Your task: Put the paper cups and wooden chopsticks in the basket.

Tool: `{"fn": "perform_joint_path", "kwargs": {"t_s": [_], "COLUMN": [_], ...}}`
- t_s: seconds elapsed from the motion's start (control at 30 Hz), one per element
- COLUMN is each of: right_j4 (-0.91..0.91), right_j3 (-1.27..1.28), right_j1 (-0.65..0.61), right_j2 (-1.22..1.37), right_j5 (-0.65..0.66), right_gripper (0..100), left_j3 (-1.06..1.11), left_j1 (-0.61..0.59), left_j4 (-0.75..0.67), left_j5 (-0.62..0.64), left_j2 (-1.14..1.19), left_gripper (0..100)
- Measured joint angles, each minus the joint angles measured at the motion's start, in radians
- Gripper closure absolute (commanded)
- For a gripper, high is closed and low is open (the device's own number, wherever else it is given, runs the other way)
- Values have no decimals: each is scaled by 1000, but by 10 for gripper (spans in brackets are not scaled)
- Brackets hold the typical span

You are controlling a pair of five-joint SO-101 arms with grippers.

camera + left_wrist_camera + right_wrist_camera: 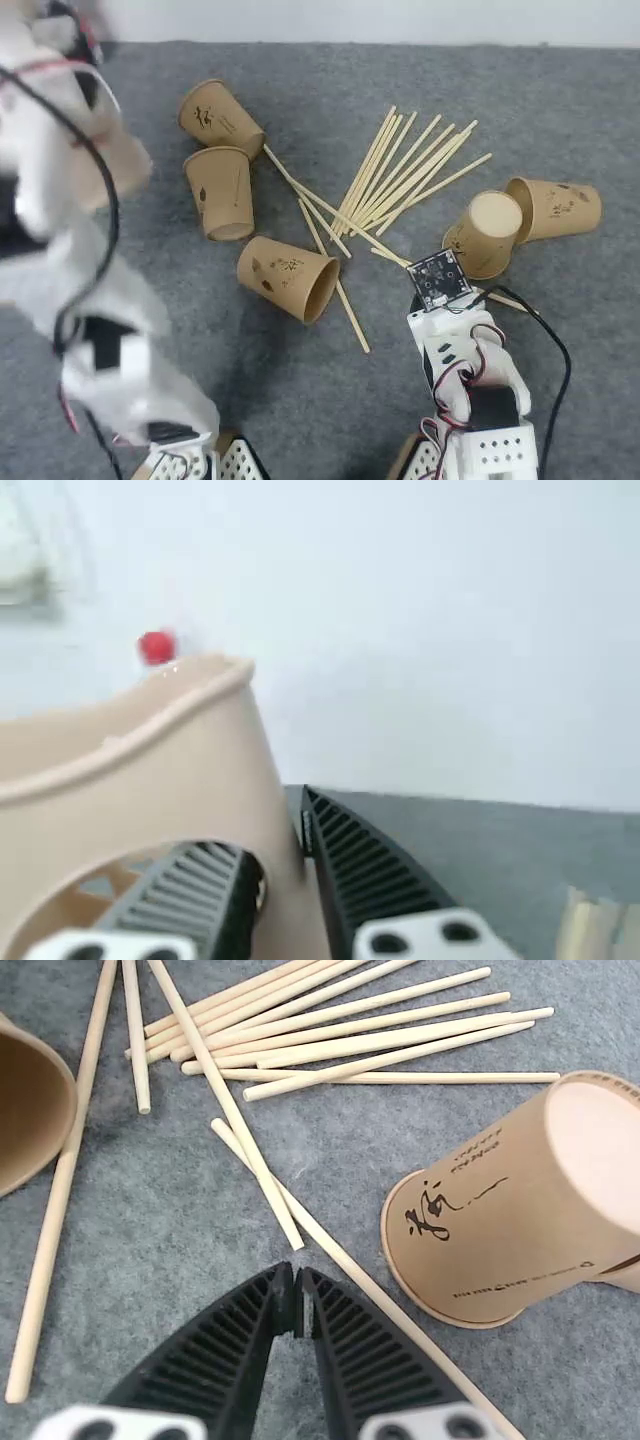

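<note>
- I judge the step in hand to be the carry. My left end effector [285, 880] is clamped on the wall of the basket. The basket hangs raised over the left side of the worktop [560, 100].
- I would not squeeze harder. A thin plastic wall probably bends under more pressure, and it likely slips with less.
- I would travel high enough to clear the cups lying below. I would part the fingers only once the basket is down on the worktop, because something this light could bounce or tip over.
- My right end effector [298, 1295] has its fingers together on nothing, with the tips low over the grey felt among the loose sticks. I would leave it parked there so the two arms do not cross.
- The held basket is pale tan plastic with holes, thin-walled and smooth.
- Five cups [288, 277] rest on the worktop, most of them on their sides. Three are towards the left and two touch each other at the right.
- The wooden chopsticks [400, 180] lie fanned and crossed between those two groups.
</note>
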Motion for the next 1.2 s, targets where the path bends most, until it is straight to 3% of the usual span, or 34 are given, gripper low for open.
{"fn": "perform_joint_path", "kwargs": {"t_s": [0.2, 0.33, 0.6, 0.8, 1.0, 1.2], "right_j4": [0, 0, 17, 17, 17, 17], "right_j3": [0, 0, 0, 0, 0, 0], "right_j1": [0, 2, 2, 0, 0, 0], "right_j2": [0, 0, 0, 0, 0, 0], "right_j5": [0, 0, 2, 2, 2, 2], "right_gripper": [991, 991, 990, 990, 990, 990], "left_j3": [543, 901, 1703, 2243, 2664, 3023], "left_j1": [186, 226, 230, 235, 100, -40], "left_j4": [0, -44, -350, -565, -809, -1226], "left_j5": [0, -5, -153, -175, -157, -95], "left_j2": [-474, -795, -1427, -1755, -1972, -1973], "left_gripper": [991, 991, 991, 991, 991, 991]}}
